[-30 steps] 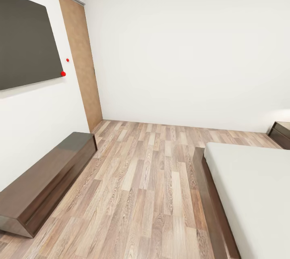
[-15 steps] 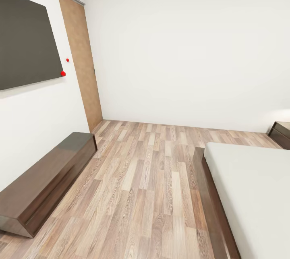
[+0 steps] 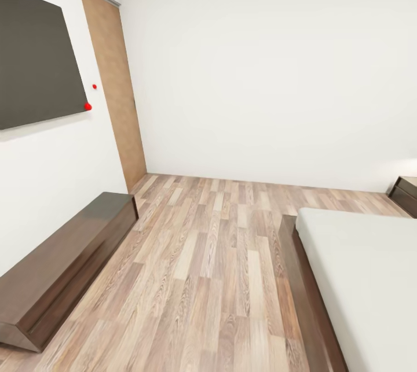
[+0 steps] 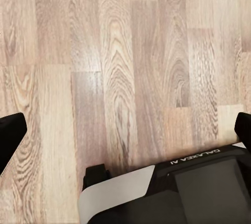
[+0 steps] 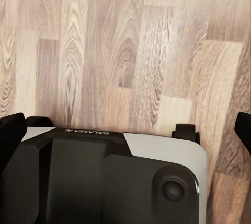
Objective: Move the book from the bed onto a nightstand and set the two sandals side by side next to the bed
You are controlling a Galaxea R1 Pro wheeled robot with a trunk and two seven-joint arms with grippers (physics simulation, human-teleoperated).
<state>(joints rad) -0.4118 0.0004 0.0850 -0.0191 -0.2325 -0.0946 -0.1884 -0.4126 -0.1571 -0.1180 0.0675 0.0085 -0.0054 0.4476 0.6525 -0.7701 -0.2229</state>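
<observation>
The bed [image 3: 365, 279], with its pale mattress and dark brown frame, fills the lower right of the head view. A corner of a dark brown nightstand [image 3: 405, 194] peeks in at the far right, beyond the bed. The book and the sandals are out of view. In the left wrist view my left gripper [image 4: 125, 132] is open, its black fingertips [image 4: 10, 135] far apart above bare wood floor. My right gripper [image 5: 125, 132] is open as well, with nothing between its fingertips [image 5: 10, 135].
A long low dark TV cabinet [image 3: 63, 262] runs along the left wall under a dark wall screen [image 3: 35, 59]. A tan door [image 3: 116, 88] stands in the far left corner. Wood-plank floor [image 3: 214, 256] lies between cabinet and bed. My own black and white base [image 4: 198, 187] sits below both wrists.
The whole head picture has shifted slightly, so the camera has moved a little. Nothing in the room has moved.
</observation>
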